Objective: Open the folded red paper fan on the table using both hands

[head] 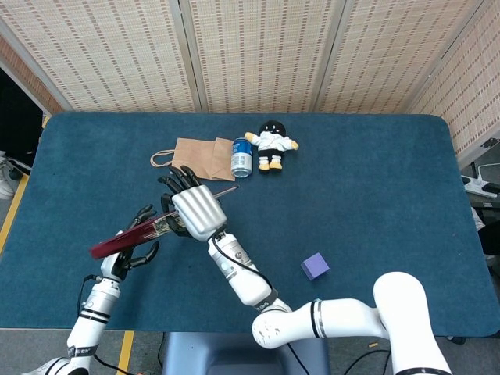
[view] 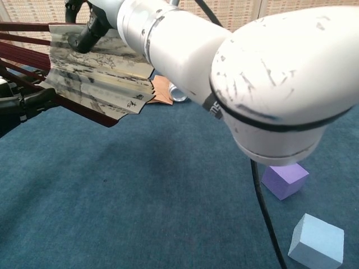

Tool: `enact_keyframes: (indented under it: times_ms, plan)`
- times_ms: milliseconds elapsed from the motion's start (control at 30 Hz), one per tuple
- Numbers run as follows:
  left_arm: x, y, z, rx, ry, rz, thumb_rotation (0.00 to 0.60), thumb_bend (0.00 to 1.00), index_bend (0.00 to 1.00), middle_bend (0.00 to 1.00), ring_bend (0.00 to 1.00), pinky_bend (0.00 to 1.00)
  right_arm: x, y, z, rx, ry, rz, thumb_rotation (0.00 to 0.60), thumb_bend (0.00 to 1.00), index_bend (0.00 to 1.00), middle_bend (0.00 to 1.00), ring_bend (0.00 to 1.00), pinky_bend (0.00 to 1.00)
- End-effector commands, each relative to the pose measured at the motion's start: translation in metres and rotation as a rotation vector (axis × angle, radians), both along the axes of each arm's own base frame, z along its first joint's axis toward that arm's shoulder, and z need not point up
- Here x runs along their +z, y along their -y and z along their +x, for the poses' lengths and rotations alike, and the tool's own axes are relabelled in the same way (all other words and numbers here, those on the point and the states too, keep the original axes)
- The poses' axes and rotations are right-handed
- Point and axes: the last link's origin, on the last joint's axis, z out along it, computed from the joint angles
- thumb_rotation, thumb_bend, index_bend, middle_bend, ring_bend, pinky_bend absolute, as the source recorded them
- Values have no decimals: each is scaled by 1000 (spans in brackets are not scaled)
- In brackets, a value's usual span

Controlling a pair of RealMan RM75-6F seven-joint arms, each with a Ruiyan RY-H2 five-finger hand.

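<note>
We find the task in its spreading step: the red paper fan (head: 129, 236) is off the table, carried in the air over the left half of the blue table (head: 375, 180), and in the chest view its painted leaf (view: 98, 78) shows several pleats already fanned out between dark red ribs, though we judge it only partly open. The right hand (head: 191, 211) is clamped on the fan at its painted leaf, fingers wrapped over the pleats with a thin rod of the fan projecting past its knuckles. The left hand (head: 134, 248) sits toward the pivot end of the red guards, its dark fingers curled under and beside them; in the head view it appears to touch the fan, but we cannot tell whether it has a firm hold or merely cradles the sticks, and the chest view shows only dark fingers at the left edge just below the ribs. We judge that the next move calls for the left hand to secure the lowest guard stick and swing it away from the right hand, which should hold the upper part of the leaf steady. The brown paper bag (head: 195, 156), blue can (head: 241, 157), doll (head: 271, 144) and purple cube (head: 314, 266) lie well apart from the work.
</note>
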Motion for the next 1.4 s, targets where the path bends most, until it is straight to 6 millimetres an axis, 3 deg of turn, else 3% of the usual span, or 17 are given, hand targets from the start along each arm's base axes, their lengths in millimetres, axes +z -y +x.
enact_keyframes:
  times_ms: [33, 200, 300, 567, 900, 1167, 1400]
  plan:
    - [-1, -1, 0, 17, 3, 12, 600, 530, 501, 16, 0, 59, 0, 0, 1, 0, 3, -6, 600, 551, 618, 155, 0, 0]
    - [-2, -5, -3, 62, -17, 28, 600, 708, 680, 119, 0, 62, 2, 1, 2, -11, 26, -3, 600, 551, 618, 155, 0, 0]
    - [-1, -5, -4, 73, -37, 35, 600, 760, 729, 156, 0, 64, 5, 3, 2, -13, 37, -11, 600, 551, 618, 155, 0, 0]
    - [6, -12, -11, 88, -96, 101, 600, 762, 738, 191, 0, 67, 15, 7, -3, -14, 46, -23, 600, 551, 618, 155, 0, 0]
    - [24, -44, -41, 121, -439, 435, 600, 761, 728, 226, 5, 74, 43, 6, -25, 38, 37, -69, 600, 551, 617, 155, 0, 0]
    - [27, -59, -55, 143, -541, 539, 600, 765, 726, 254, 21, 76, 57, 2, -39, 81, 6, -110, 600, 551, 607, 155, 0, 0]
    - [25, -65, -72, 134, -693, 641, 600, 768, 717, 265, 26, 75, 65, -14, -73, 142, -56, -135, 600, 551, 601, 155, 0, 0]
